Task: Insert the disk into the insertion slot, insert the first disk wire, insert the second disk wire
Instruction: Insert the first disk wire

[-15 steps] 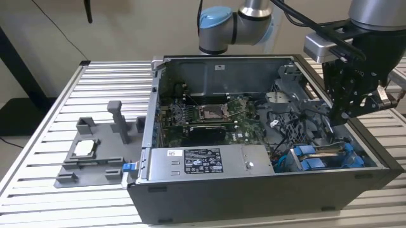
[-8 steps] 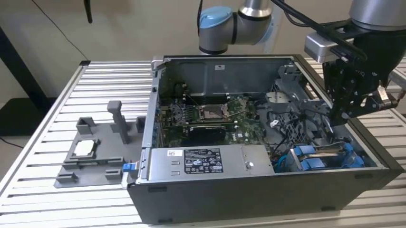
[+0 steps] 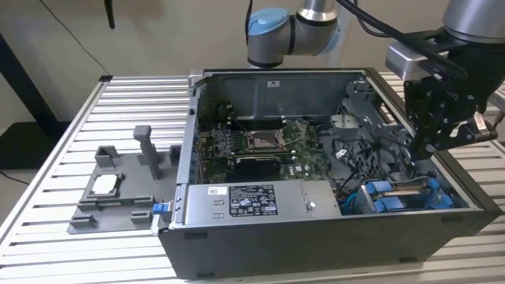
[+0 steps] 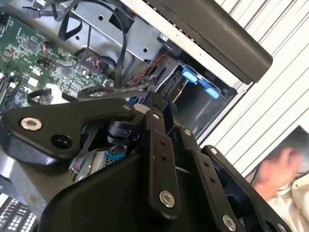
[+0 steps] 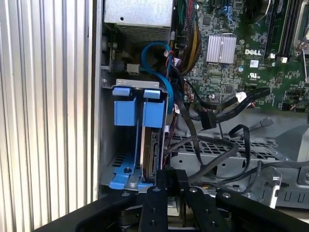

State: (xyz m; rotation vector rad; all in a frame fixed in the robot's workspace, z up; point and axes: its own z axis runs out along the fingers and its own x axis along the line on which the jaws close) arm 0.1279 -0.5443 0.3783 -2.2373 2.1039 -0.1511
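We see the open computer case (image 3: pixel 316 248) lying on its side, so its bays face upward. In one corner the insertion slot (image 5: pixel 124 108) holds the disk (image 5: pixel 153 154) on edge between blue rails. Our gripper (image 5: pixel 168 175) hangs just above, beside loose black cables (image 5: pixel 212 116), its fingers (image 5: pixel 157 181) drawn nearly together, most likely with a cable between them.

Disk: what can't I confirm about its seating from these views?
- First wrist view: disk edge-on in the insertion slot; its near end hidden behind the pincer.
- Second wrist view: pincer body covers much of the slot.
- Exterior view: disk's seating too small to judge.
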